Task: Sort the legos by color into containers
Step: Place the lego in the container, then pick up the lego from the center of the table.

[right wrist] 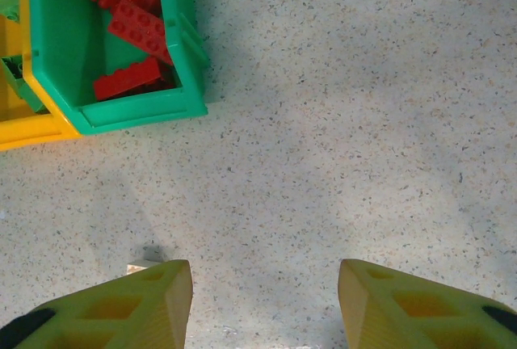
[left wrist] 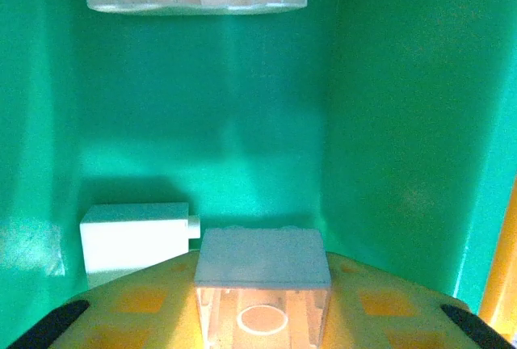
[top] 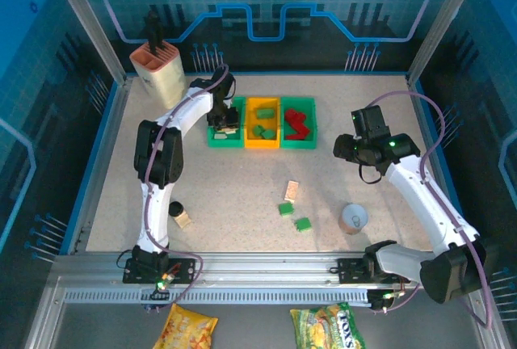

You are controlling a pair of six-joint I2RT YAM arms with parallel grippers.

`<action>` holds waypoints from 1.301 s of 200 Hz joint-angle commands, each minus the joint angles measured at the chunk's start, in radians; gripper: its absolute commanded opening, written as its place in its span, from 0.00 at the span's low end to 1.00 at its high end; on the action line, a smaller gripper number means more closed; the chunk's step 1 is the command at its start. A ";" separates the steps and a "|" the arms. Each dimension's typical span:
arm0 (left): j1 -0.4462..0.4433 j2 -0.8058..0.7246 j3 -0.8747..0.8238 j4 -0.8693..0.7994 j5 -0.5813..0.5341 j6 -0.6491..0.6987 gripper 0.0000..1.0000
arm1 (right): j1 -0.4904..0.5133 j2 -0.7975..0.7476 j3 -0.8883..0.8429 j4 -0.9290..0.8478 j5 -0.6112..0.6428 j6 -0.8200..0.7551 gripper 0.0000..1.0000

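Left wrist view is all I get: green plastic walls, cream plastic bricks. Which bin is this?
Observer: The leftmost green rectangular plastic bin of three in a row.
Operator: The left fingers release a cream plastic brick here. Any bricks loose outside?
Observer: One cream oblong brick and two small green plastic bricks lie on the speckled tabletop.
Operator: And the right arm?
Observer: The right fingers hover open over bare tabletop right of the red-filled green bin.
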 commanded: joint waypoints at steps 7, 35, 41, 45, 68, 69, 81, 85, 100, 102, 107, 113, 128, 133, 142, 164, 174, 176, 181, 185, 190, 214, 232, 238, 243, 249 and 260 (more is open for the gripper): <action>-0.004 0.013 0.026 -0.026 0.061 -0.011 0.37 | -0.007 -0.020 -0.004 -0.023 0.016 -0.003 0.52; -0.012 -0.006 0.011 -0.023 0.055 -0.015 0.44 | -0.008 -0.020 -0.005 -0.022 0.012 -0.002 0.52; -0.013 -0.011 0.009 -0.023 0.053 -0.015 0.46 | -0.007 -0.020 -0.004 -0.023 0.012 -0.001 0.52; -0.012 -0.015 0.007 -0.023 0.052 -0.015 0.47 | -0.008 -0.022 -0.004 -0.023 0.010 -0.002 0.52; -0.015 -0.043 -0.001 -0.025 0.047 -0.015 0.50 | -0.008 -0.025 -0.002 -0.023 0.012 -0.002 0.52; -0.015 -0.044 -0.003 -0.025 0.047 -0.015 0.50 | -0.008 -0.025 -0.001 -0.023 0.012 -0.002 0.52; -0.016 -0.062 -0.008 -0.027 0.043 -0.015 0.50 | -0.007 -0.025 0.001 -0.022 0.009 -0.002 0.52; -0.018 -0.068 -0.008 -0.028 0.042 -0.013 0.50 | -0.007 -0.025 0.000 -0.022 0.008 -0.001 0.52; -0.023 -0.095 -0.016 -0.035 0.037 -0.011 0.50 | -0.007 -0.024 0.000 -0.020 0.003 -0.001 0.52; -0.024 -0.099 -0.017 -0.036 0.034 -0.011 0.50 | -0.007 -0.022 0.000 -0.020 0.003 -0.001 0.52; -0.028 -0.108 -0.021 -0.039 0.030 -0.011 0.50 | -0.007 -0.022 0.000 -0.019 0.001 -0.001 0.52; -0.033 -0.118 -0.025 -0.042 0.026 -0.009 0.50 | -0.007 -0.020 0.000 -0.019 -0.001 0.001 0.52; -0.047 -0.144 -0.039 -0.050 0.020 -0.008 0.50 | -0.005 -0.016 -0.001 -0.016 -0.007 0.002 0.52; -0.053 -0.154 -0.044 -0.052 0.016 -0.008 0.50 | -0.005 -0.015 -0.003 -0.015 -0.008 0.002 0.52; -0.065 -0.171 -0.058 -0.054 0.010 -0.010 0.50 | -0.003 -0.013 -0.004 -0.014 -0.010 0.002 0.52; -0.104 -0.210 -0.088 -0.057 -0.003 -0.017 0.50 | -0.001 -0.010 -0.009 -0.011 -0.012 0.003 0.52; -0.127 -0.225 -0.102 -0.057 -0.008 -0.022 0.50 | -0.002 -0.010 -0.010 -0.009 -0.013 0.003 0.52; -0.132 -0.228 -0.103 -0.058 -0.010 -0.023 0.50 | -0.002 -0.009 -0.010 -0.009 -0.013 0.003 0.52; -0.145 -0.233 -0.108 -0.060 -0.015 -0.025 0.50 | -0.001 -0.008 -0.012 -0.009 -0.013 0.001 0.52; -0.155 -0.237 -0.111 -0.062 -0.021 -0.025 0.50 | -0.001 -0.008 -0.011 -0.010 -0.014 0.002 0.52; -0.170 -0.241 -0.113 -0.066 -0.029 -0.027 0.50 | -0.001 -0.008 -0.012 -0.010 -0.014 0.001 0.52; -0.240 -0.250 -0.117 -0.086 -0.058 -0.038 0.50 | 0.000 -0.008 -0.013 -0.012 -0.013 -0.005 0.52; -0.295 -0.253 -0.125 -0.086 -0.063 -0.056 0.51 | 0.000 -0.013 -0.017 -0.015 -0.005 -0.008 0.52; -0.314 -0.251 -0.126 -0.085 -0.061 -0.064 0.51 | -0.002 -0.014 -0.019 -0.017 0.000 -0.008 0.52; -0.327 -0.250 -0.128 -0.084 -0.064 -0.069 0.51 | -0.002 -0.017 -0.019 -0.018 0.002 -0.010 0.52; -0.345 -0.248 -0.128 -0.082 -0.066 -0.079 0.51 | -0.002 -0.019 -0.020 -0.021 0.008 -0.011 0.52; -0.374 -0.244 -0.134 -0.071 -0.063 -0.099 0.51 | -0.005 -0.024 -0.021 -0.027 0.020 -0.016 0.52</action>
